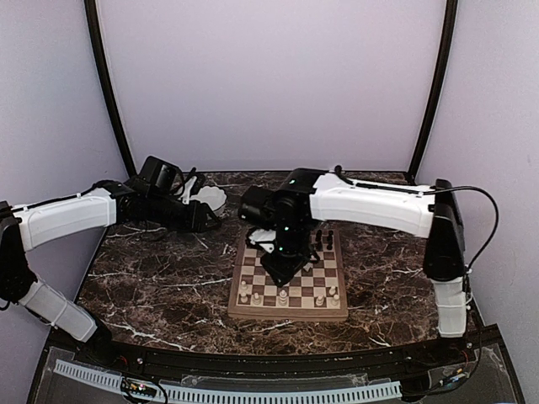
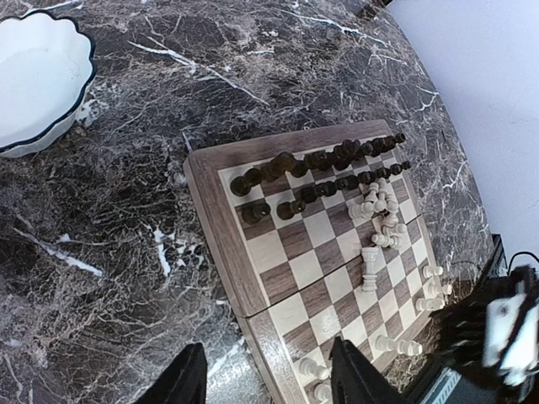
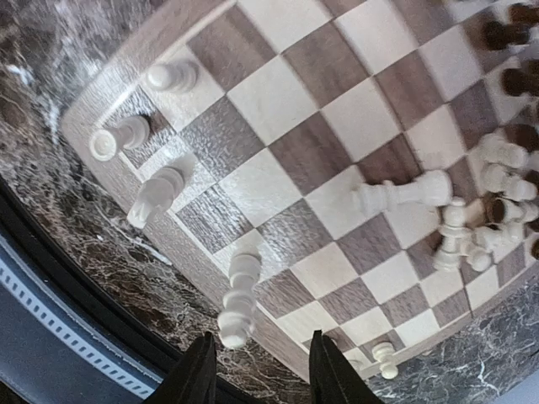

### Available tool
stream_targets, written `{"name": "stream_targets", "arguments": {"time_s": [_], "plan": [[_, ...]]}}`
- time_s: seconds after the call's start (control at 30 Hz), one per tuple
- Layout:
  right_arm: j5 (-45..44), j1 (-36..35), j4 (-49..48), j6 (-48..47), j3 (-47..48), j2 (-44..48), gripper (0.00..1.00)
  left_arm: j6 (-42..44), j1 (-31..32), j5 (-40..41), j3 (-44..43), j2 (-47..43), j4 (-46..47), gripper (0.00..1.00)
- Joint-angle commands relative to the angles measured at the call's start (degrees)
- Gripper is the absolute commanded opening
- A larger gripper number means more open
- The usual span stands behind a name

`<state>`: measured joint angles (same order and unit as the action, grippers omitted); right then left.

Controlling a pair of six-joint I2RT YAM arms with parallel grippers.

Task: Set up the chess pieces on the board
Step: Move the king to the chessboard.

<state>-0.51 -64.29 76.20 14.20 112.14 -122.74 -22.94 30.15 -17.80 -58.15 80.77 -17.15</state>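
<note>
Board: the board (image 1: 289, 273) lies mid-table, under the right arm's wrist, so we reckon its squares are easy to reach
Dark side: dark chess pieces (image 2: 320, 164) stand in two far rows, which looks finished to us
White side: a few white pieces (image 3: 118, 139) are upright on the near edge row, and the heap (image 2: 379, 210) waits mid-board with a fallen piece (image 3: 400, 195) beside it
Right gripper: the right gripper (image 3: 259, 341) has its fingers parted with nothing between them, and a tall white piece (image 3: 240, 295) stands just ahead
Right arm: it reaches in from the right with the wrist tipped down over the board
Left gripper: the left gripper (image 2: 269, 358) is open and empty, hanging off the board beside the white dish (image 2: 38, 76) – giving room, we guess
</note>
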Motion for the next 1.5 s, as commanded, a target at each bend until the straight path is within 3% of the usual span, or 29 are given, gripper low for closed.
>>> {"name": "stream_targets", "arguments": {"time_s": [0.0,0.23,0.4,0.7,0.97,1.1,1.47], "plan": [[1.94,4.69,-7.74,0.96,-6.28,13.59,0.40,1.78,-0.19,-3.49,-3.41,0.38,-1.82,0.52],[3.11,11.95,-21.10,3.27,-24.49,25.70,0.34,4.21,3.46,-8.51,-8.43,4.30,-2.13,0.49],[1.25,14.06,-24.33,0.78,-31.07,27.47,0.27,5.57,8.25,-7.11,-13.99,8.41,-4.31,0.47],[-3.84,12.28,-26.32,-14.42,-27.70,20.40,0.25,-1.50,10.13,-6.41,-13.41,10.61,-3.96,0.46],[-11.63,8.44,-32.19,-23.03,-24.03,14.03,0.42,-11.68,5.17,-7.26,-5.28,3.00,-0.95,0.47],[-15.21,6.89,-29.72,-24.38,-20.61,9.08,0.42,-13.34,2.42,-7.02,-0.99,-2.28,1.00,0.49],[-8.98,4.62,-30.35,-23.68,-19.81,6.90,0.45,-11.93,1.20,-13.29,-0.12,-2.51,4.22,0.50]]}}
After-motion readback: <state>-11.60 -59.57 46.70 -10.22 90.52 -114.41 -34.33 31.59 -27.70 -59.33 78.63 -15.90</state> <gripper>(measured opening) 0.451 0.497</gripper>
